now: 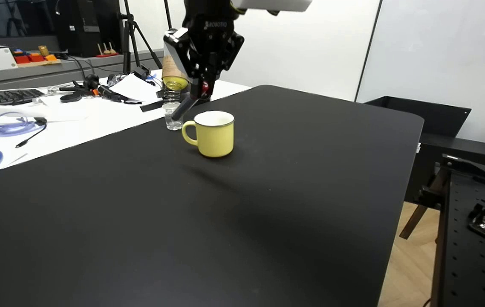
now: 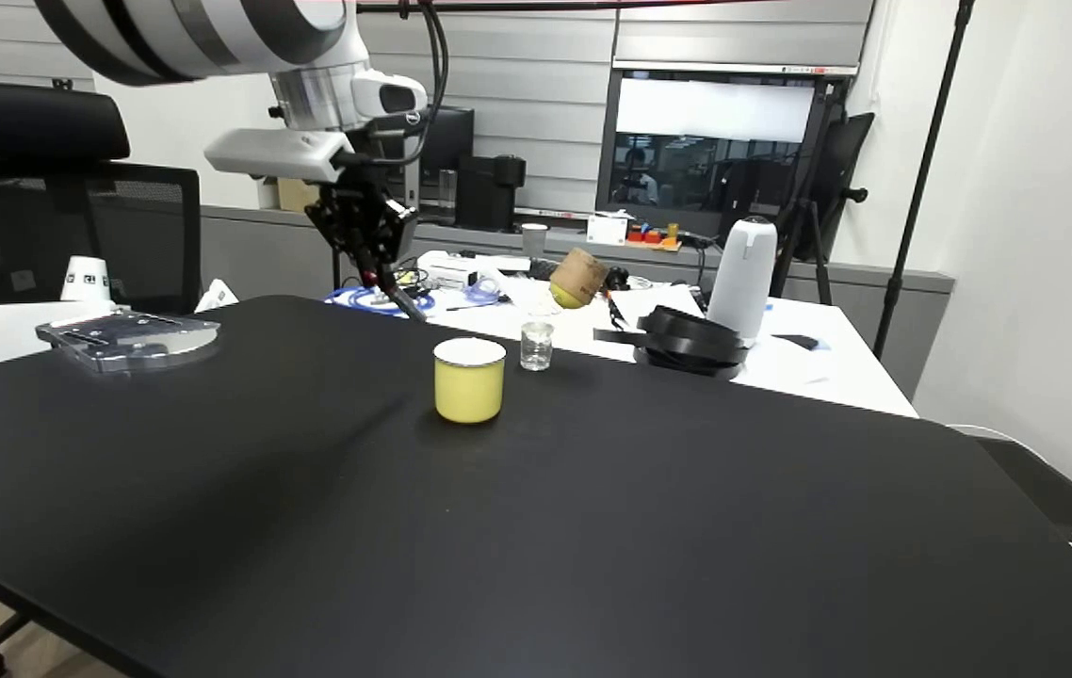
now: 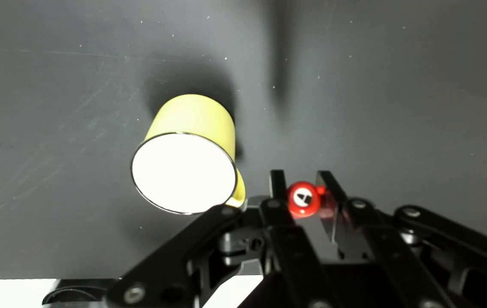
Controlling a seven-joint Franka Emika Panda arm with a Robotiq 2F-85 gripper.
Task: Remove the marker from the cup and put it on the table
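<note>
The cup stands on the table near the jar.

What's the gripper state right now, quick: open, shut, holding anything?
Gripper: closed, holding the marker by its red-end part, above the table and outside the cup.

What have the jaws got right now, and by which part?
The marker. The jaws are shut on it at or near its red end; the dark body slants down below them, outside the cup.
</note>
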